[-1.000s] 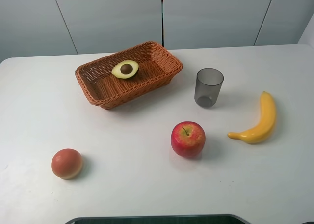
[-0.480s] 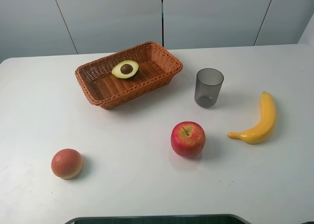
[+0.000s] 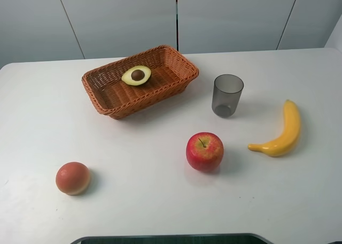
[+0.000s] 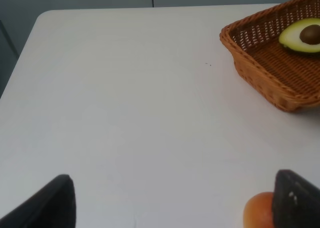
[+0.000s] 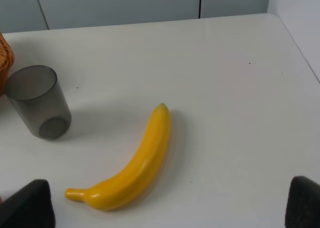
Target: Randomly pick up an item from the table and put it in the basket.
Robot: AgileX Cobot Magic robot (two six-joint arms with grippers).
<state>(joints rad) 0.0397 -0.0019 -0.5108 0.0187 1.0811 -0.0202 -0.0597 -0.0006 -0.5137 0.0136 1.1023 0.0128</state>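
**Avocado half in basket; both arms clear of the work area**

Avocado half [image 3: 137,75]: lies cut face up, pit showing, on the floor of the wicker basket [image 3: 107,100], toward its far long wall. Seen from above, the basket sits at about 11 o'clock from the table's [image 3: 160,201] middle. Judged placed: nothing holds it, so the deposit looks complete.

Left gripper [image 4: 170,200]: fingers spread wide, nothing between them, low over bare table near the orange-red fruit [image 3: 72,178]. Right gripper [image 5: 167,203]: likewise spread wide and empty, above the banana [image 3: 280,132].

Neither arm appears in the high view, suggesting both are parked back to leave the table unobstructed.

Remaining on the table: red apple [image 3: 204,151] at 5 o'clock, grey cup [image 3: 226,96] at 2 o'clock, banana at 3 o'clock, orange-red fruit at 8 o'clock.
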